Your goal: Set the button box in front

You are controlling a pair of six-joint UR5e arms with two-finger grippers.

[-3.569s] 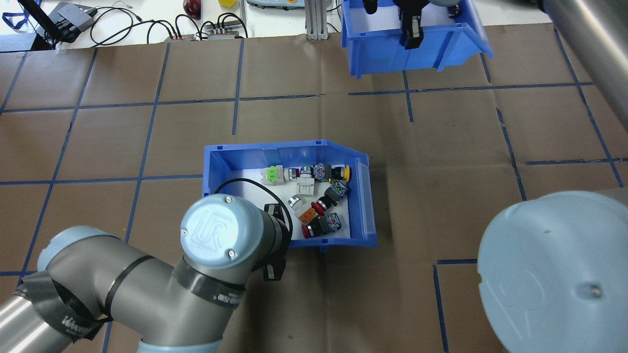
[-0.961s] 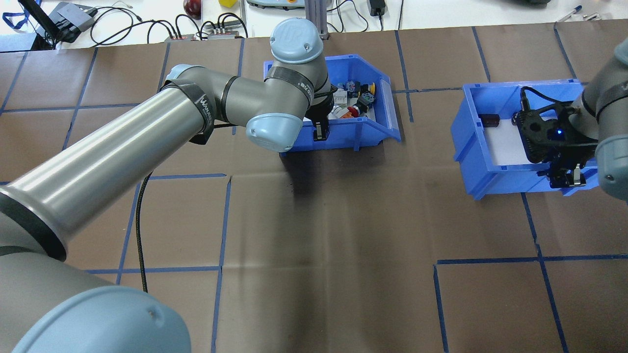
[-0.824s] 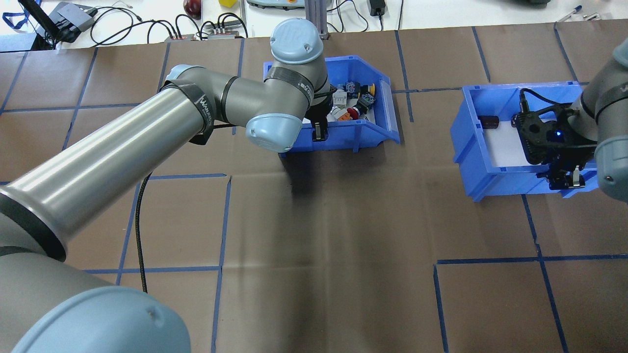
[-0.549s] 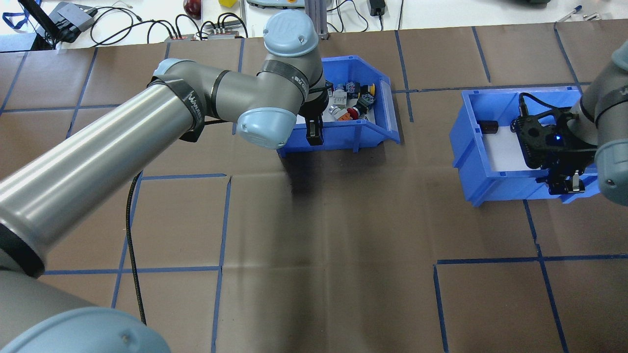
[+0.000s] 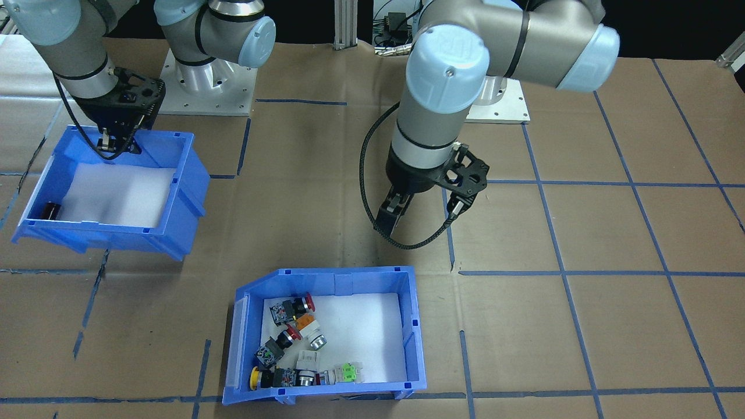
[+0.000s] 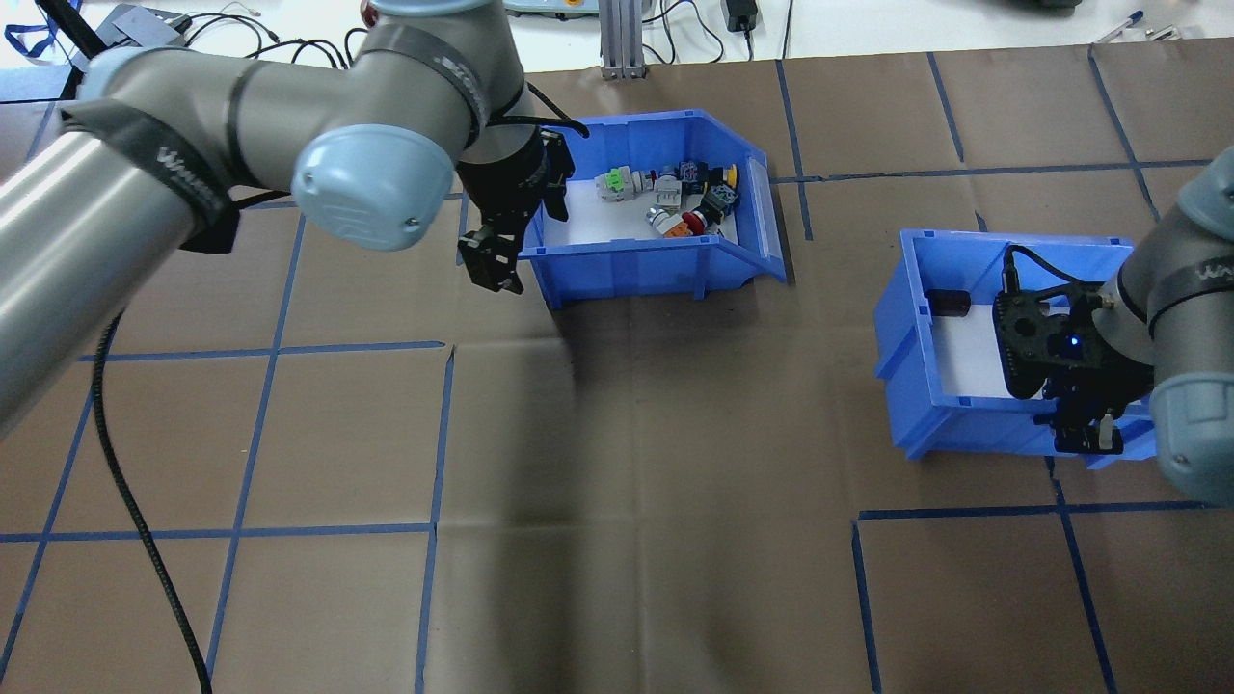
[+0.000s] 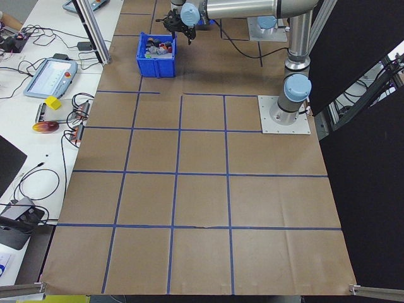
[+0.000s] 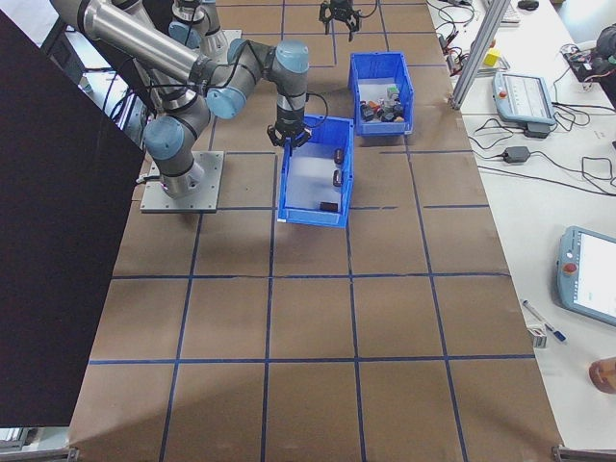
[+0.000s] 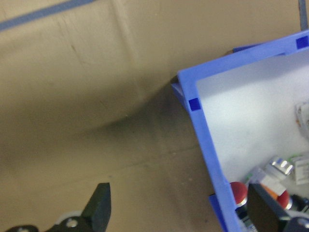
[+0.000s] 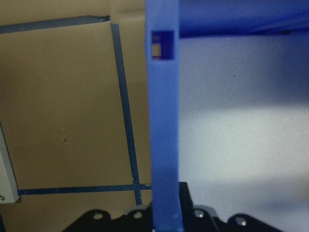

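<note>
Since the previous frame the left gripper [image 6: 490, 260] has released and cleared the button box [image 6: 652, 226], now at the bench's front edge. Its jaws stand open. Placement appears complete; next, retract. The right gripper [image 6: 1087, 436] clamps the second bin [image 6: 921, 386].

Front and overhead views steeply downward, facing each other; side views distant; wrist cameras close.
</note>
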